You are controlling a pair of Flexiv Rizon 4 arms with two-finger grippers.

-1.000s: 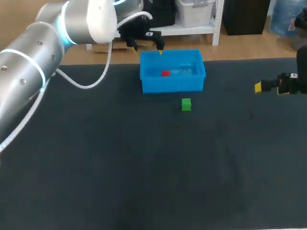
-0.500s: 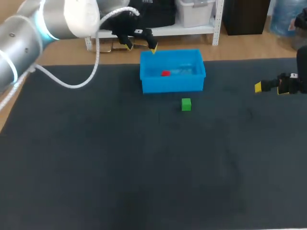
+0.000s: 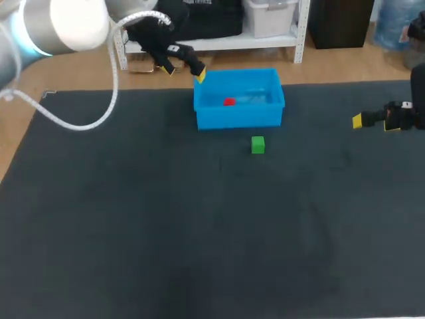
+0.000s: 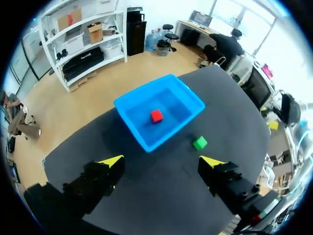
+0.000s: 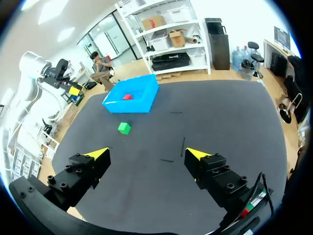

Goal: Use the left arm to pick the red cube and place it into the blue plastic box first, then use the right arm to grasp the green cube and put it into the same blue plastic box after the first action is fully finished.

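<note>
**Red cube boxed; the green cube is now the right arm's job**

The red cube (image 3: 229, 102) lies inside the blue plastic box (image 3: 239, 119), toward its 9 o'clock side. The left gripper (image 3: 182, 73), fingers wide and empty, hangs off the box's 10 o'clock corner, so the first half looks complete. The green cube (image 3: 257, 145) sits on the surface (image 3: 133, 232) just off the box's front wall at 6 o'clock, not touching it. The right gripper (image 5: 147, 153), also wide and empty, is well apart at the cube's 3 o'clock. It should descend straight over the cube, straddle two opposite faces clear of the wall, close squarely, then lift above the rim before carrying toward 12 o'clock.
</note>
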